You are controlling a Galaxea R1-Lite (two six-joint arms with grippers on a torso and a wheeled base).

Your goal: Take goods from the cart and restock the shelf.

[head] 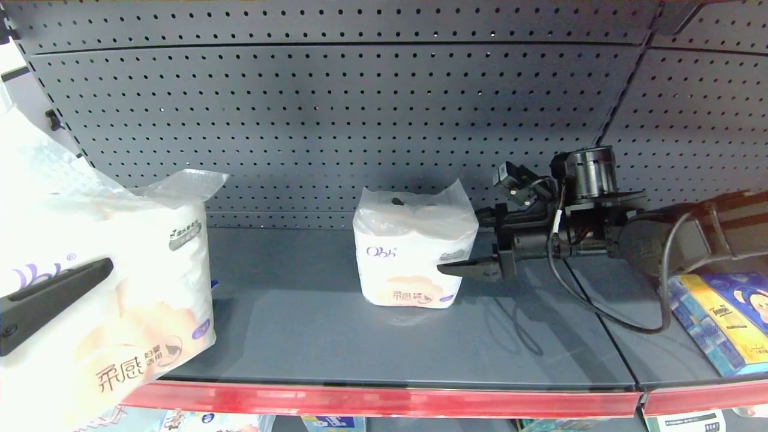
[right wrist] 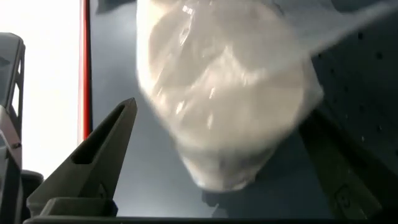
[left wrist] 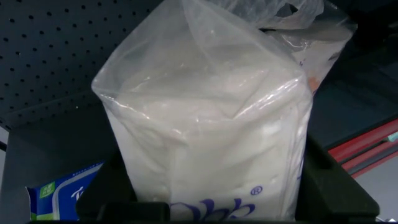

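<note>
Your left gripper (left wrist: pixel 217 155) is clenched on a white, plastic-wrapped tissue pack (head: pixel 120 282). It holds the pack at the left front of the grey metal shelf (head: pixel 312 336). One black finger (head: pixel 54 297) is pressed across the pack's printed face, and the loose plastic top stands up above it. In the head view the pack's lower corner overlaps the red edge strip (head: pixel 384 399) along the shelf front. In the left wrist view the pack sits squeezed between both fingers.

Your right gripper (head: pixel 461 240) is over the shelf with its fingers released and spread to either side of a second white tissue pack (head: pixel 408 240). That pack stands upright near the middle of the shelf, close in front of the grey pegboard back panel (head: pixel 336 120). One finger lies along the pack's front side and the other along its rear side. In the right wrist view you can see a clear gap between one finger and the wrap — nothing is gripped there.

A blue and yellow block-shaped tissue bundle (head: pixel 726 318) lies at the shelf's right end, well apart from the middle pack and just beside the right arm.
</note>
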